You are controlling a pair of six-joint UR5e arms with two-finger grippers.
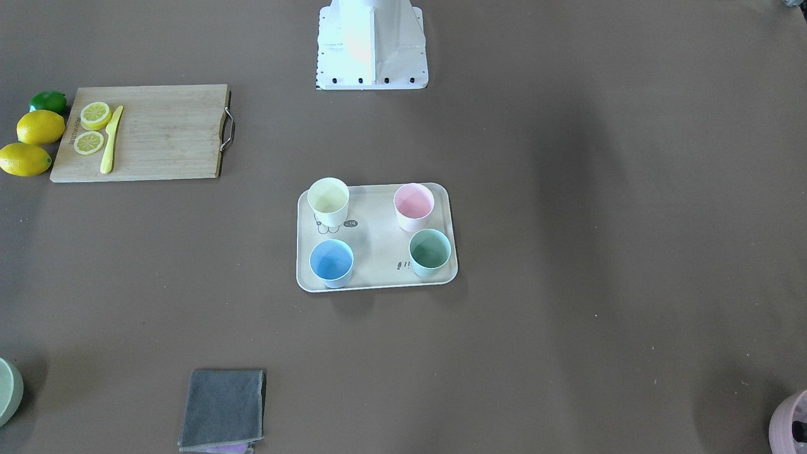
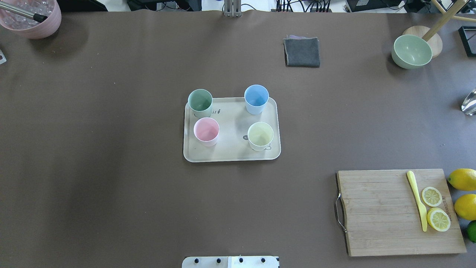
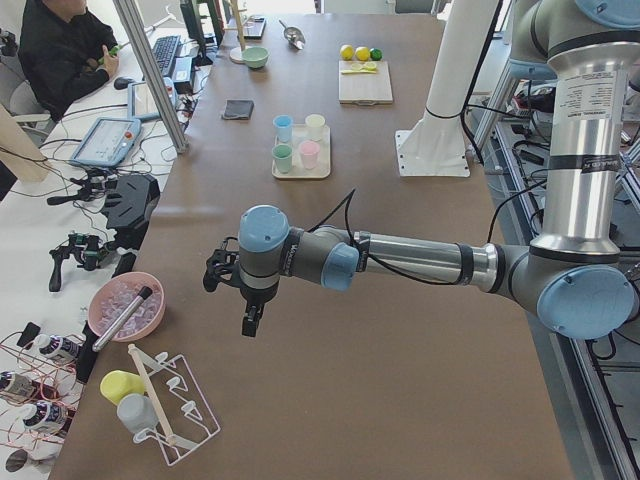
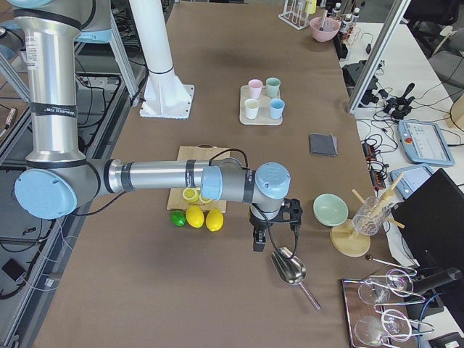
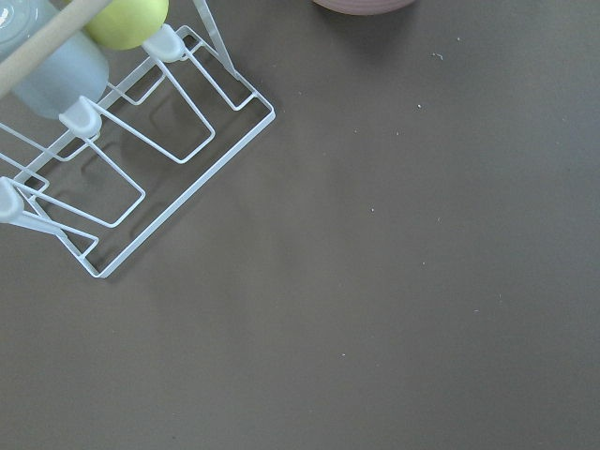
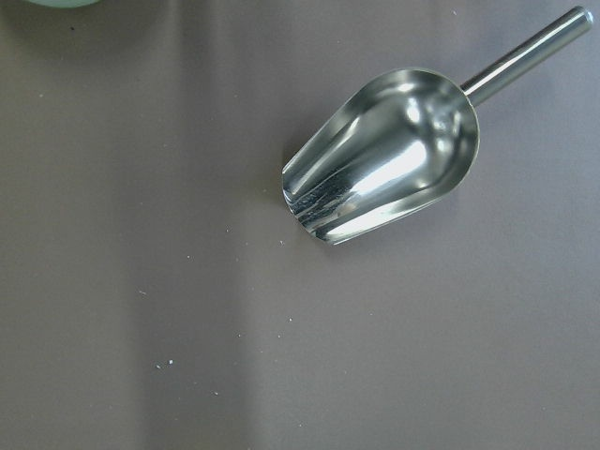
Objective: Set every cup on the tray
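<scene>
The cream tray [image 2: 232, 123] lies at the table's middle. Four cups stand upright on it: mint green [image 2: 200, 101], light blue [image 2: 256, 97], light pink [image 2: 206, 130] and pale yellow [image 2: 260, 134]. The front-facing view shows the same tray [image 1: 378, 239]. My left gripper [image 3: 247, 325] hangs over the table's left end, far from the tray, and shows only in the exterior left view. My right gripper [image 4: 257, 243] hangs over the right end, and shows only in the exterior right view. I cannot tell whether either is open or shut.
A wooden cutting board [image 2: 383, 212] with lemon slices and a yellow knife lies near right, lemons beside it. A grey cloth [image 2: 302, 52], a green bowl [image 2: 412, 51] and a mauve pot [image 2: 33, 18] stand far. A metal scoop [image 6: 384, 169] lies under the right wrist, a wire rack [image 5: 122, 159] under the left.
</scene>
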